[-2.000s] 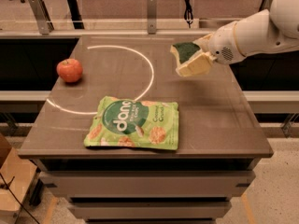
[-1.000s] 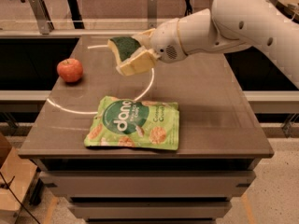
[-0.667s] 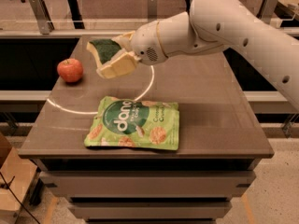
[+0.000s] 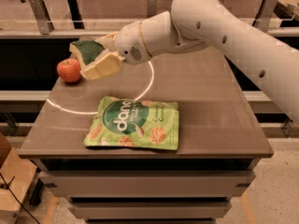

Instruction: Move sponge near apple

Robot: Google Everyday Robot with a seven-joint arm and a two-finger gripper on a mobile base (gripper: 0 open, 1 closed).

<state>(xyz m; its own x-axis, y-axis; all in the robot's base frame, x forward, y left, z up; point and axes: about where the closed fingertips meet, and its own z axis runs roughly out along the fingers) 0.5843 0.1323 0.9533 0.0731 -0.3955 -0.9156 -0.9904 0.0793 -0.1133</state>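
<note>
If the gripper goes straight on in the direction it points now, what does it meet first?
Probably the apple: the gripper, shut on the sponge, points left toward it, with the sponge leading. Depth is unclear, so it may pass above.

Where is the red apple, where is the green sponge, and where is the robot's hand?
small round red apple (image 4: 69, 70): camera view, middle of its skin.
green-topped yellow foam sponge (image 4: 88, 50): camera view, its dark green top.
gripper (image 4: 100, 56): camera view, between its fingertips, shut on the sponge, in the air beside the apple.
</note>
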